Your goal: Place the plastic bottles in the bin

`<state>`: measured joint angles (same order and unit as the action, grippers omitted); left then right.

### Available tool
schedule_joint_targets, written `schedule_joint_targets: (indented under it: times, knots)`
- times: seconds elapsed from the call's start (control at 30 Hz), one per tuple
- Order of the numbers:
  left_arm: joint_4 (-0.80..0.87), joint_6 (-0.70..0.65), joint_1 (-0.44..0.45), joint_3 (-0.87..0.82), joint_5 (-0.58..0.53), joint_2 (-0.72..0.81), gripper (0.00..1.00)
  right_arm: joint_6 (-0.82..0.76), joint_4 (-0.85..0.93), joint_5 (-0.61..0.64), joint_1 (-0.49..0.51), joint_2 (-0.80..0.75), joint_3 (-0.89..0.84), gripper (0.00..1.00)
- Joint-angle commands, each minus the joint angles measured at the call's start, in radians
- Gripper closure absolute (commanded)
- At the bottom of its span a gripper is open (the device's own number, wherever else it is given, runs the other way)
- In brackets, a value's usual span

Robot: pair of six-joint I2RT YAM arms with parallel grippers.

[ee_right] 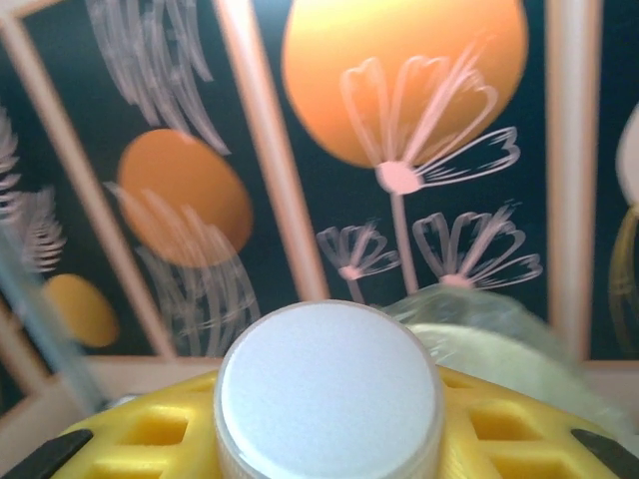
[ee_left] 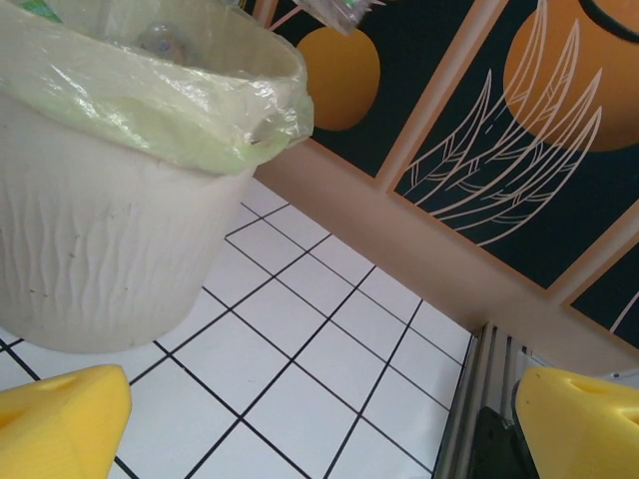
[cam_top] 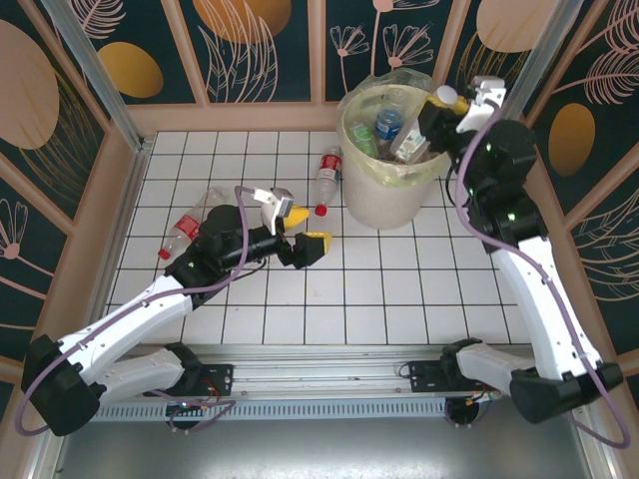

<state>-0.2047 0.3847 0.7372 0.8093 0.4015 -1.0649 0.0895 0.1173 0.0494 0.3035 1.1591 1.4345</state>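
Observation:
The bin (cam_top: pixel 384 195) is a pale round bucket lined with a clear bag, standing at the back of the tiled floor with several bottles inside. My right gripper (cam_top: pixel 439 105) hangs over its right rim. In the right wrist view it (ee_right: pixel 329 424) is shut on a plastic bottle, whose white cap (ee_right: pixel 329 389) sits between the yellow fingers (ee_right: pixel 140 434). My left gripper (cam_top: pixel 305 228) stands open and empty left of the bin (ee_left: pixel 100 249). A red-labelled bottle (cam_top: pixel 327 172) lies just left of the bin. Another bottle (cam_top: pixel 188 226) lies beside the left arm.
Wooden rails and patterned wall panels (cam_top: pixel 240 110) close off the back and sides. A metal corner post (ee_left: pixel 479 399) stands at the right wall. White tiles (cam_top: pixel 399 289) stretch between the arms' bases and the bin.

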Motion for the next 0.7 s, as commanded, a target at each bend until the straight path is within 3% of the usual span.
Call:
schedule_joint_targets:
  times: [0.0,0.3,0.67]
  knots:
    - [0.001,-0.019,0.005,-0.011,-0.019,-0.001,0.01,-0.080,0.034,0.092,-0.038,0.102,0.088,0.61]
    - [0.046,-0.033,0.005,-0.008,-0.059,0.002,0.01,-0.084,0.202,0.131,-0.077,0.283,0.239,0.60]
    - [0.063,-0.033,0.005,0.003,-0.059,-0.024,0.01,0.063,0.415,-0.131,-0.226,0.434,0.381,0.57]
